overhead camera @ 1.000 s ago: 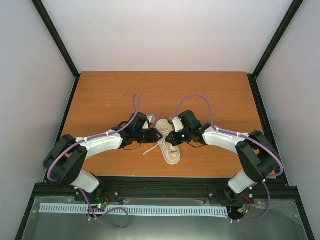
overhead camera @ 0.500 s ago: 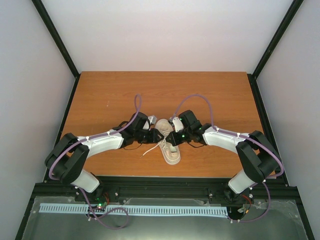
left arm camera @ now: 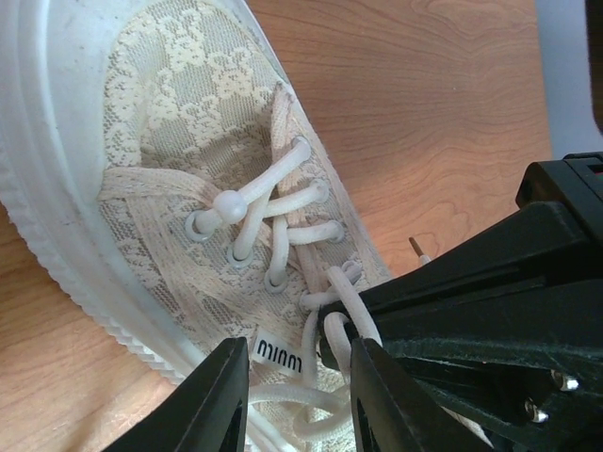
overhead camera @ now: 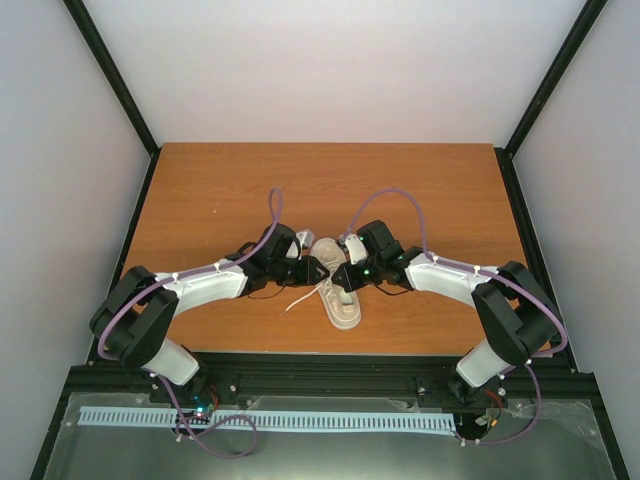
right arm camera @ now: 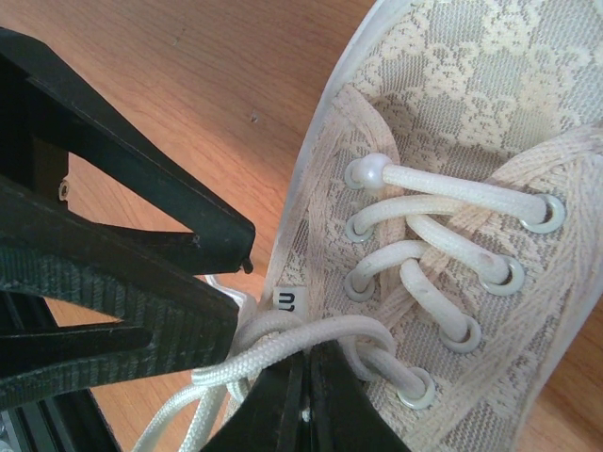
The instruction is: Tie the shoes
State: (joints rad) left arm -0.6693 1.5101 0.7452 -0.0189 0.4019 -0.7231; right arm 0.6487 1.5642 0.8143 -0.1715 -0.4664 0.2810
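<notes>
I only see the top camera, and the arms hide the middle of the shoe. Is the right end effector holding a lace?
Observer: Yes. In the right wrist view, the right end effector is shut on a lace next to a small white tag on the shoe.
Operator: What about the left one?
Observer: The left end effector is open. Its fingers sit on either side of the loose laces by that tag.
Operator: Is there a bow?
Observer: No finished bow shows in either wrist view. The laces criss-cross through the eyelets and loop around each other at the grippers.
</notes>
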